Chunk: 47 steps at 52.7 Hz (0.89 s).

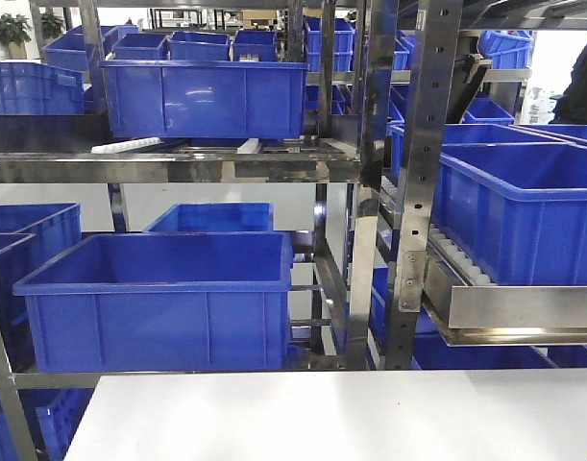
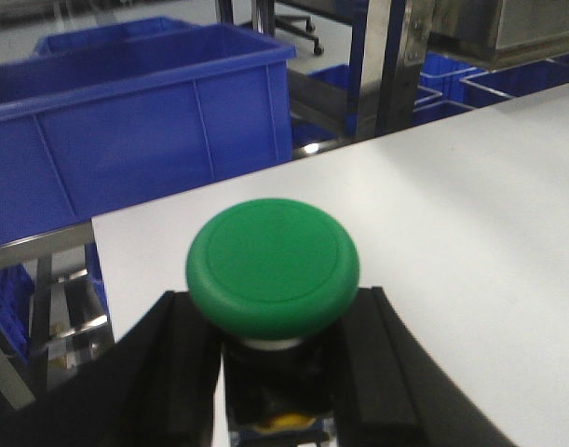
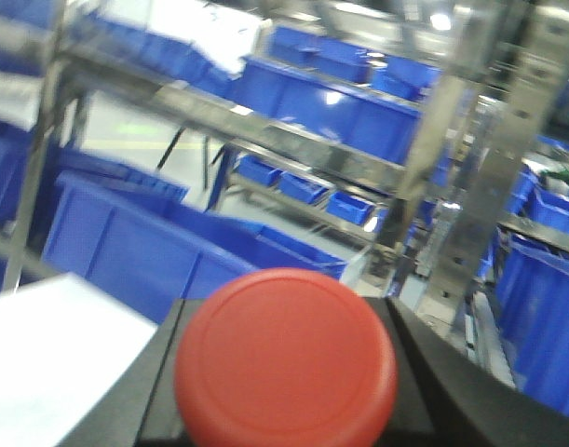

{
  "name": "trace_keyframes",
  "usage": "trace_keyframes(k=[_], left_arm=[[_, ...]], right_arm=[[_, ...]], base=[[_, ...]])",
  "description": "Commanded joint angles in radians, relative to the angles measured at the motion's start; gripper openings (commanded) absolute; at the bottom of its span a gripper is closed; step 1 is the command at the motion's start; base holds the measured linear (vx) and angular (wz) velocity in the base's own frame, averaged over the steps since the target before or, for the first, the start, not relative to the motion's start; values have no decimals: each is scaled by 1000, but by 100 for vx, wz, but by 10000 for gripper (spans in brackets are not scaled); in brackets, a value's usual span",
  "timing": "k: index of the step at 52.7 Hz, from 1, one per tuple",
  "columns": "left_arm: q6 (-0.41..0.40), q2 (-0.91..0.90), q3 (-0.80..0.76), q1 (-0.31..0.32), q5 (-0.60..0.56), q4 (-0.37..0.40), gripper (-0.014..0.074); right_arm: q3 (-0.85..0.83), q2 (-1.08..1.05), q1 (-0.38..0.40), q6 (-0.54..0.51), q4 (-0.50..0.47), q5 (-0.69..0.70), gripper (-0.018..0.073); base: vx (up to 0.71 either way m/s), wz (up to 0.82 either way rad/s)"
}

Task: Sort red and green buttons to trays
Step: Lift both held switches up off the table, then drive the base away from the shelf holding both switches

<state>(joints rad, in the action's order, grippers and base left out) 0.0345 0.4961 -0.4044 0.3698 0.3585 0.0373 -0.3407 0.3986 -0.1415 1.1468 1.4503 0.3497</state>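
Between closed left jaws, smooth domed green button (image 2: 273, 265), right jaws clamping round red button (image 3: 286, 358)

Front view: faces the steel rack (image 1: 370, 192) across the white table (image 1: 322, 423).
Left wrist: low over the table, toward the rack.
Right wrist: blurred; seemingly likewise.
Shared: rack and table.

We seem to stand in a warehouse or factory storeroom. Tall stainless-steel shelving racks (image 1: 420, 144) with perforated uprights fill the view. Deep blue plastic crates (image 1: 158, 307) sit on them in rows, level above level, and more show far behind. White roller tracks (image 1: 452, 254) line one shelf edge on the right. A plain white table (image 1: 351, 418) stands before the racks.
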Motion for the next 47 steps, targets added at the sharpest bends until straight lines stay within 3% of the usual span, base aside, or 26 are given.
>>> trace_keyframes(k=[1,12,26,47], left_arm=[[7,-10,-26,8,-100,13,0],[7,-10,-26,8,-84,20,0],[7,-10,-26,8,-84,20,0],[14,-10,-26,8,-86,12,0]], right_arm=[[-30,4,2,53,72,36,-10],[-30,4,2,166,75,33,-10],[-30,6,2,504,78,-39,-10],[-30,6,2,517,79,-93,-10]], base=[[0,0],[0,0],[0,0],[0,0]])
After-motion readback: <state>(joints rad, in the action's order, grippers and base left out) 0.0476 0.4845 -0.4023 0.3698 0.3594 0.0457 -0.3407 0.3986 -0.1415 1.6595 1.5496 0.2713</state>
